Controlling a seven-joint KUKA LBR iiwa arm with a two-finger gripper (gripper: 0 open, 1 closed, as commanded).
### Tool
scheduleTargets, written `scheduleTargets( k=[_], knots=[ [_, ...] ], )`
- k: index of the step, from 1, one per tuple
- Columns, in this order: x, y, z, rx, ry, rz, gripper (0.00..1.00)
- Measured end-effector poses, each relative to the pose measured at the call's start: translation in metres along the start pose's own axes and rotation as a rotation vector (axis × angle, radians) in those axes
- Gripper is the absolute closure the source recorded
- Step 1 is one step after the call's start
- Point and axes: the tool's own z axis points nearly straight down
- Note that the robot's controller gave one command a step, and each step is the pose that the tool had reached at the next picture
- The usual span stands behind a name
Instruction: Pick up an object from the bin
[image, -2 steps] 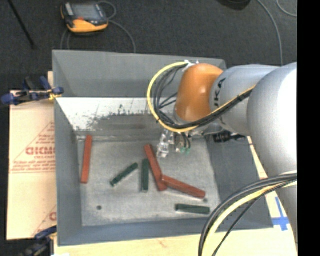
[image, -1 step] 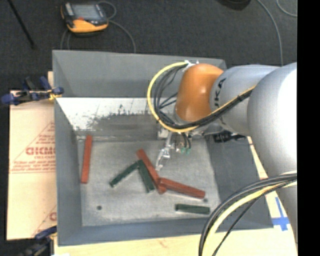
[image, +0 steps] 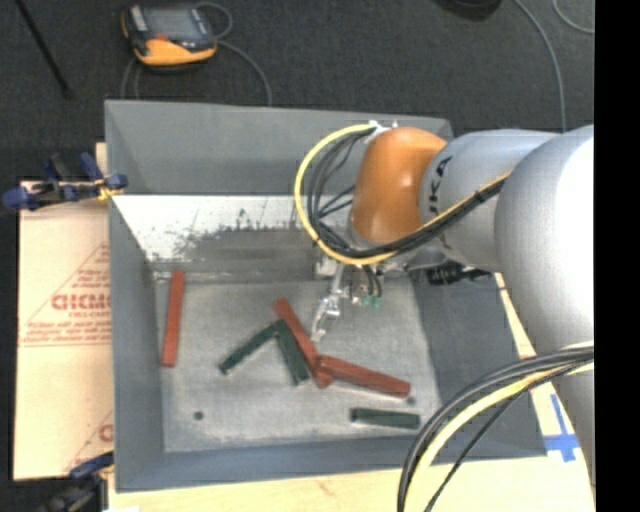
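The robot arm (image: 480, 200) hung its jaws just above a slanted red stick (image: 293, 325), which lay among crossed red and green sticks at the middle of the grey bin (image: 135, 400). Whether the jaws were open could not be told. The approach appeared to be in hand; the next move called for a descent and a firm close round that stick.

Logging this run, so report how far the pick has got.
Done: the arm is in the bin, its gripper over the crossed red and green sticks in the middle. In hand: nothing visibly held. Left: the grasp and the lift; every stick, like the red stick at left, lies on the floor.
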Motion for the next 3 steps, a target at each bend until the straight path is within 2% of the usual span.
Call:
scheduleTargets(
  k=[1,2,3],
  knots=[
    [0.017,0.018,-0.013,0.002,0.002,-0.041,0.0],
    [0.04,0.039,-0.01,-0.007,-0.01,-0.111,1.0],
    [0.04,0.038,-0.007,-0.005,-0.012,-0.111,0.0]
  ],
)
